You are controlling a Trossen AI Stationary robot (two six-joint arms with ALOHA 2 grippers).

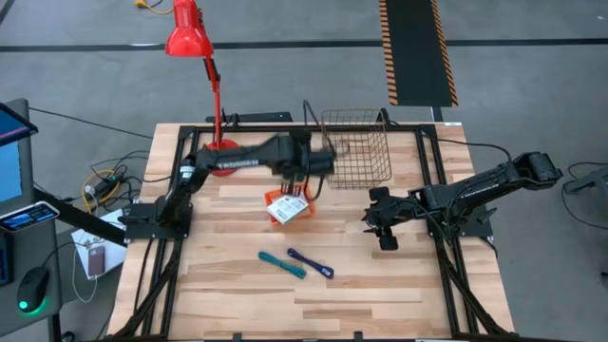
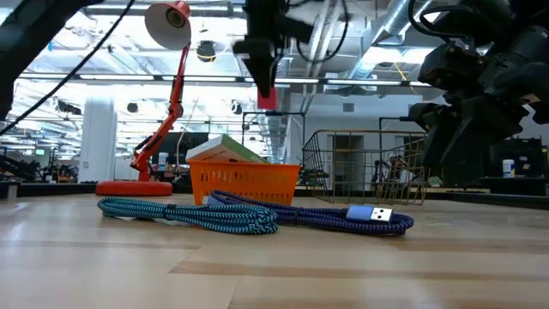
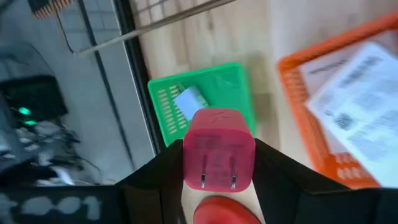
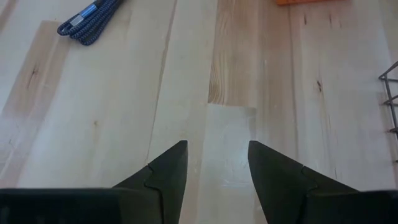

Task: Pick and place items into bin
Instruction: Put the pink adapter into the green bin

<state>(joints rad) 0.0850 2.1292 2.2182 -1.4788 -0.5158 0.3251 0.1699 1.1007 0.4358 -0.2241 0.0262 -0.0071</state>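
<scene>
My left gripper (image 3: 217, 163) hangs high over the table's middle (image 1: 302, 177), shut on a red-pink plug block (image 3: 217, 149), also in the low view (image 2: 267, 98). Below it sits a small green basket (image 3: 233, 87) with a light-blue block (image 3: 190, 101) inside. An orange basket (image 1: 290, 208) beside it holds white printed packets (image 3: 364, 102). A teal cable (image 1: 282, 264) and a blue-purple cable (image 1: 312, 263) lie on the wood nearer the front. My right gripper (image 4: 217, 163) is open over bare table at the right (image 1: 380, 226). My left gripper pinches the red-pink block by its two opposite sides (image 3: 189, 155), one finger (image 3: 158, 177) on each. It comes from above, pointing down. The block is lifted clear, hanging above the green basket, its two metal prongs (image 3: 217, 177) facing the wrist camera.
A wire bin (image 1: 356, 147) stands at the far edge, right of the left gripper. The red desk lamp (image 1: 187, 33) has its base (image 1: 220, 150) on the far left of the table. Bare wood (image 1: 313, 304) lies along the near edge.
</scene>
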